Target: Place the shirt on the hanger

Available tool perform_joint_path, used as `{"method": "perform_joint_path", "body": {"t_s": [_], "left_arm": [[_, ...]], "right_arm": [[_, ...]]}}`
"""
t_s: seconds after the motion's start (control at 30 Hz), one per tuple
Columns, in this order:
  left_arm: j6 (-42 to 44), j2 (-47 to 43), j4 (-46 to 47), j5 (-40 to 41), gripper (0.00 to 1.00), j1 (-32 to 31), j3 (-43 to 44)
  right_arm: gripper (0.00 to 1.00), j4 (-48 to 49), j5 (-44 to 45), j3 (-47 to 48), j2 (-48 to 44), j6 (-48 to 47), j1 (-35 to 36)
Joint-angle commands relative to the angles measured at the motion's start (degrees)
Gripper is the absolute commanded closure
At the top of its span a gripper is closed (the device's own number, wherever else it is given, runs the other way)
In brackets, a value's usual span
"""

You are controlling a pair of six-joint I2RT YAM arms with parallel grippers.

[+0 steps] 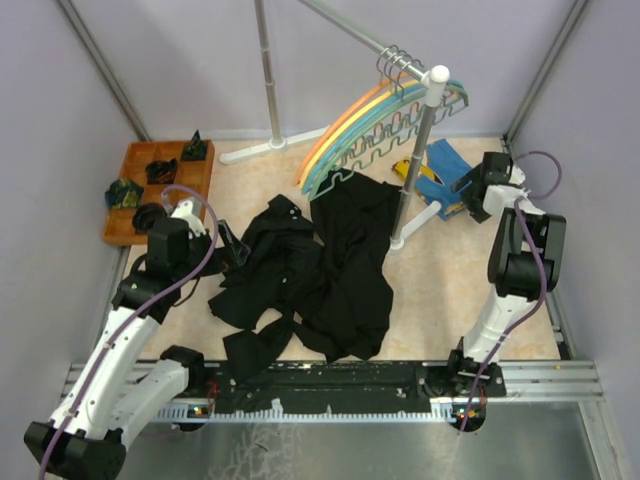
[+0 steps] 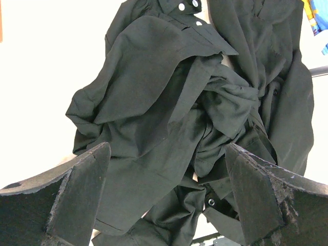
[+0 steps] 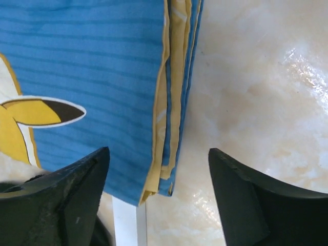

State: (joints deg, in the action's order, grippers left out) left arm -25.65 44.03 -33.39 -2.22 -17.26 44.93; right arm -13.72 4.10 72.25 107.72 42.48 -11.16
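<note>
While the left pincer (image 2: 166,154) stands with its jaws spread wide and nothing between them, the shirt (image 2: 154,92) lies crumpled on the table just ahead of and below it, filling the gap between its fingers (image 2: 77,195) in the wrist view. Small white buttons show on the part of the cloth farthest from that pincer. The right pincer (image 3: 159,154) is open too, poised over the folded edge of a blue and yellow garment (image 3: 92,61) that runs under its left finger, with bare table (image 3: 266,77) under the other; whether it touches the cloth I cannot tell. The hanger (image 1: 325,140) hangs on the rail (image 1: 370,38) beyond both pincers, well apart from each, beside teal hangers (image 1: 452,96).
</note>
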Motion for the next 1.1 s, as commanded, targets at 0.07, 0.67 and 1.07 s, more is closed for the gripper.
{"method": "perform_joint_path", "body": {"t_s": [0.07,0.67,1.07], "left_arm": [[1.1,0.0,1.8,-0.9,0.01,0.0,-0.7],[1.1,0.3,2.1,-1.1,0.01,0.1,-0.9],[1.1,0.5,2.2,-1.1,0.01,0.0,-1.1]], "right_arm": [[0.38,0.4,2.0,2.9,2.3,-0.6,-0.9],[0.97,12.7,3.9,-16.7,-9.1,2.7,-8.8],[0.19,21.2,-11.0,-11.3,-7.2,-1.0,-8.4]]}}
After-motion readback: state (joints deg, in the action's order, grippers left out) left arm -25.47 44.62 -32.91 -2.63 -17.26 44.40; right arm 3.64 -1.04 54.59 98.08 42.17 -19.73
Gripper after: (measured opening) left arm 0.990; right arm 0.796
